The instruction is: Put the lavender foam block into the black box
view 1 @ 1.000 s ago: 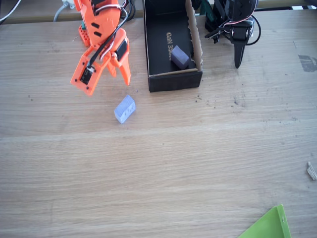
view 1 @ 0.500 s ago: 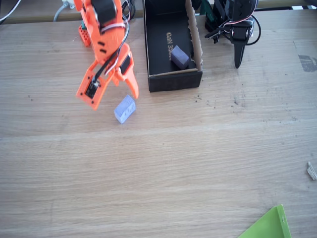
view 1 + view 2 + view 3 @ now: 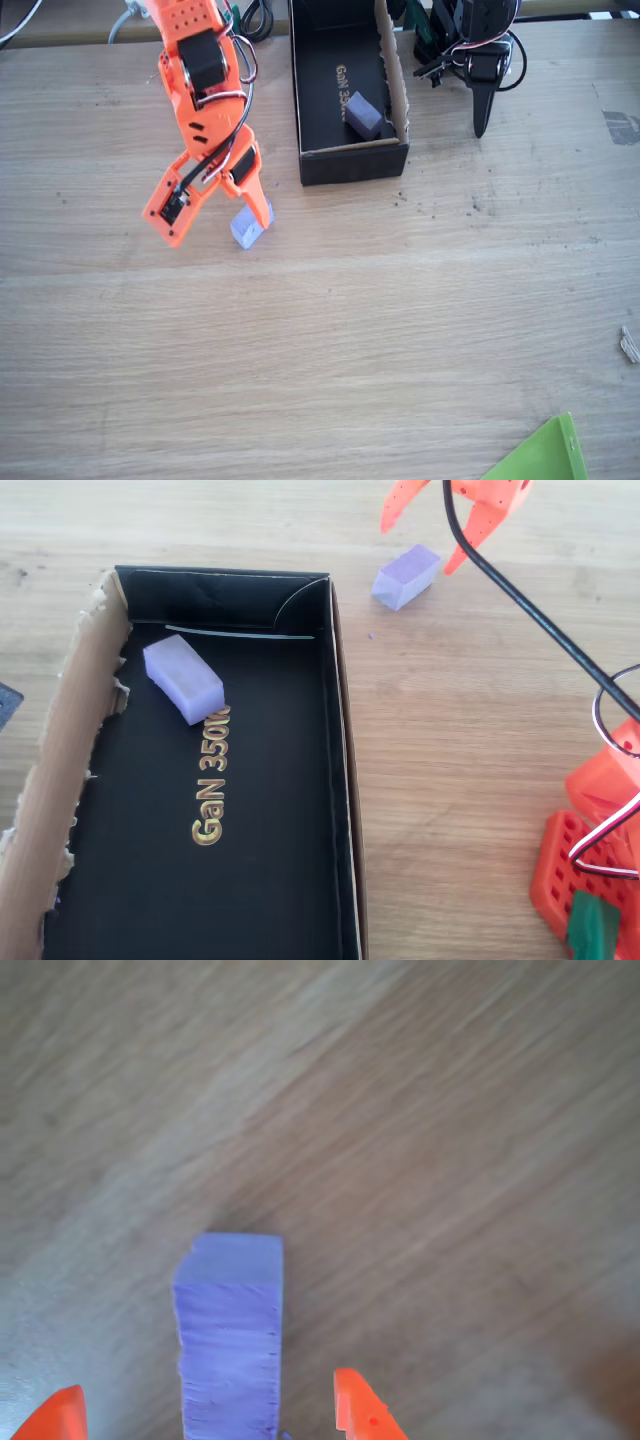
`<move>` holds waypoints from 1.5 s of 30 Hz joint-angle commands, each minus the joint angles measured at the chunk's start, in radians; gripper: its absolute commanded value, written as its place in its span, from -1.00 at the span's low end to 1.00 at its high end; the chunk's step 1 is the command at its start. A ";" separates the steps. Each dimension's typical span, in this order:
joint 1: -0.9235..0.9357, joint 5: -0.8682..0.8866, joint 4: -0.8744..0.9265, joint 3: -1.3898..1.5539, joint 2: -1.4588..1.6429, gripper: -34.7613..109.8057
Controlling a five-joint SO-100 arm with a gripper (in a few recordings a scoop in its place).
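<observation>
In the overhead view, the orange gripper is seen lower and nearer than a second ago, its fingers spread wide, one finger now overlapping the lavender foam block, which has not moved on the wooden table. The black box stands to the right and farther back, with a darker purple block inside.

In the wrist view, the gripper is shown open with its tips on either side of the lavender foam block, just outside the black box; the darker purple block lies on the box floor beside gold lettering.

In the fixed view, the lavender foam block is seen between the two orange fingertips, untouched by either.
</observation>
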 commanded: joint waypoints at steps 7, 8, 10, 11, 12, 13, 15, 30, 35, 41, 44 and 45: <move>-0.005 0.020 -0.044 -0.071 -0.037 -0.06; -0.005 0.020 -0.046 -0.078 -0.048 -0.06; -0.008 0.018 -0.044 -0.097 -0.075 -0.06; -0.008 0.018 -0.043 -0.106 -0.089 -0.06; -0.008 0.018 -0.043 -0.112 -0.098 -0.06; -0.008 0.018 -0.049 -0.115 -0.104 -0.06; -0.006 0.018 -0.055 -0.120 -0.117 -0.07; -0.026 0.028 0.026 -0.149 -0.021 -0.52; -0.063 -0.078 0.132 -0.149 0.175 -0.52; -0.114 -0.143 0.307 -0.146 0.463 -0.52; -0.163 -0.166 0.310 -0.103 0.571 -0.52; -0.179 -0.164 0.310 -0.084 0.597 -0.52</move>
